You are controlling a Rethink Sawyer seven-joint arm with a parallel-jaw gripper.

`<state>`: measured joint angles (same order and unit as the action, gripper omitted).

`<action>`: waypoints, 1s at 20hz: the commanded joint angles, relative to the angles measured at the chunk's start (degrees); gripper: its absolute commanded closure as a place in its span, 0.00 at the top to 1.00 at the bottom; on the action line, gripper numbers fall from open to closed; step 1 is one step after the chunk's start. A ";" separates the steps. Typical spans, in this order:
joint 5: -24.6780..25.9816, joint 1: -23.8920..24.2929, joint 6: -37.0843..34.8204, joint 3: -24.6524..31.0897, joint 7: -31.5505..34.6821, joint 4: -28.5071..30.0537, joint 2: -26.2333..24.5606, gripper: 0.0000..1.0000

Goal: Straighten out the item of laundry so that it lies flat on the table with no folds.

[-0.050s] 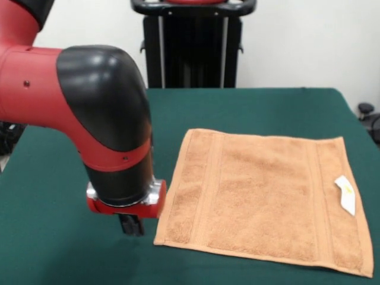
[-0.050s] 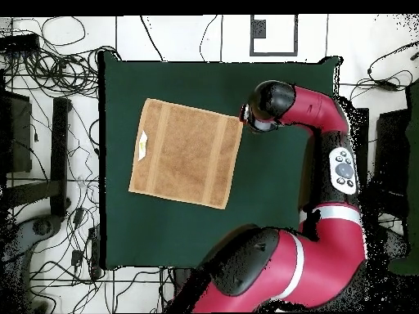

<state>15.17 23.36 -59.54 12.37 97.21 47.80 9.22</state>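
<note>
While flat: one towel (image 1: 261, 196) | one table (image 1: 53, 237) | one pincer (image 1: 131, 224) beside.

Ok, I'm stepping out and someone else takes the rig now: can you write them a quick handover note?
Pincer: low over the table, just off the towel's edge; shut.
Towel: spread flat on the green top, no folds visible, white label facing up near one edge.
Done: the towel looks straightened.
Left: probably only to lift the arm clear and check the corners.
</note>
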 commanded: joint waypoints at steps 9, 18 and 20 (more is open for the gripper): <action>3.62 0.71 -2.80 2.91 -11.55 7.67 1.63 0.00; -3.64 3.04 2.89 10.78 -8.44 14.78 3.71 0.00; -4.01 2.95 2.60 11.09 -7.48 15.38 4.19 0.00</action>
<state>13.82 26.73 -59.55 15.31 97.21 52.93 13.00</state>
